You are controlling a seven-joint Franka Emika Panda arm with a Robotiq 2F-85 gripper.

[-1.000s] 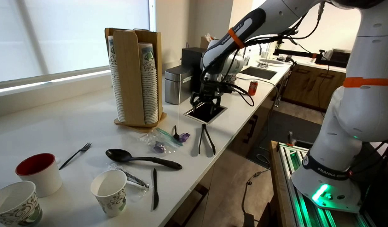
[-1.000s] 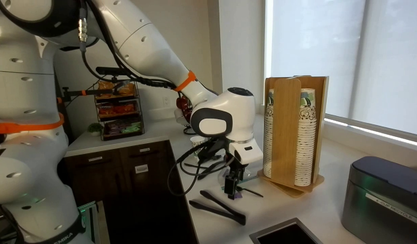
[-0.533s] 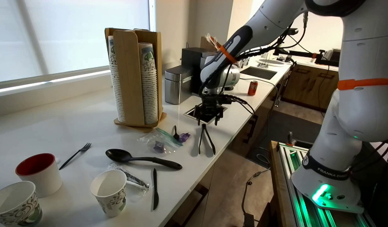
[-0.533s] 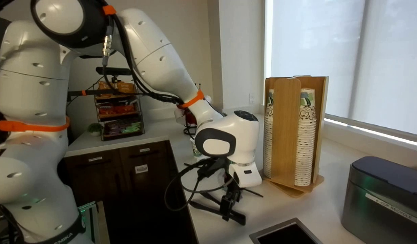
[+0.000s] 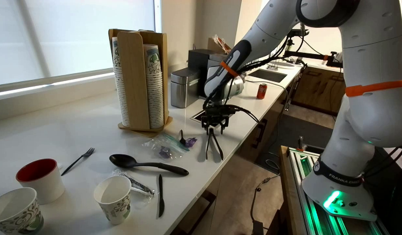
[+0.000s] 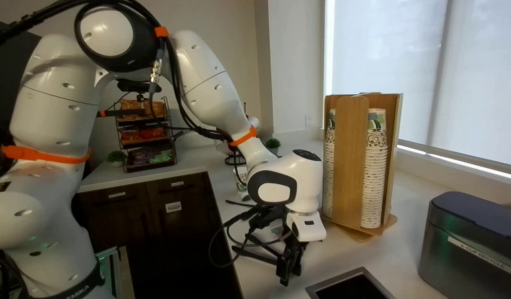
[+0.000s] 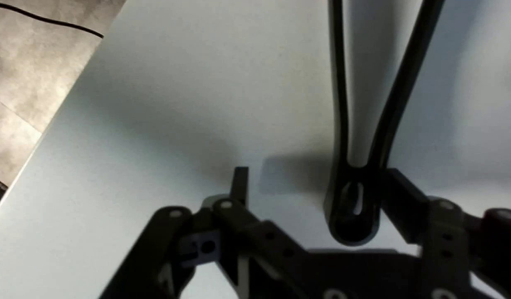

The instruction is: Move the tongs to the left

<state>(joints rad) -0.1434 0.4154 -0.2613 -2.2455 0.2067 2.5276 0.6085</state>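
Tongs (image 5: 217, 145) on counter (image 5: 89, 124) in an exterior view, gripper (image 5: 214, 132) at their joined end, bag (image 5: 175, 142) left of them, big spoon (image 5: 148, 164) before the bag, knife (image 5: 161, 195) and cup (image 5: 111, 195) before the spoon, mug (image 5: 45, 186) farther left, bin (image 5: 179, 89) behind the cup rack (image 5: 132, 81)

Base (image 5: 347, 192): white, green light bar (image 5: 332, 199), black band (image 5: 336, 175) with pale FRANKA lettering (image 5: 344, 179)
Arm (image 6: 52, 120): above the base, glossy white, dimpled, dark-seamed
Elbow (image 6: 143, 39): high above the base, black, round white cap (image 6: 107, 33)
Straps (image 5: 377, 86): orange, one above the base, others farther from it
Cables (image 6: 209, 133): black, loose loops well away from the base, silver connector (image 6: 155, 71)
Wrist (image 6: 309, 178): well away from the base, white, black oval ring (image 6: 276, 176), black top disc (image 6: 307, 155)
Gripper (image 7: 319, 195): farthest from the base, black links (image 7: 267, 236), pale round screw heads (image 7: 226, 204), greyish dark-holed plate (image 7: 196, 241)
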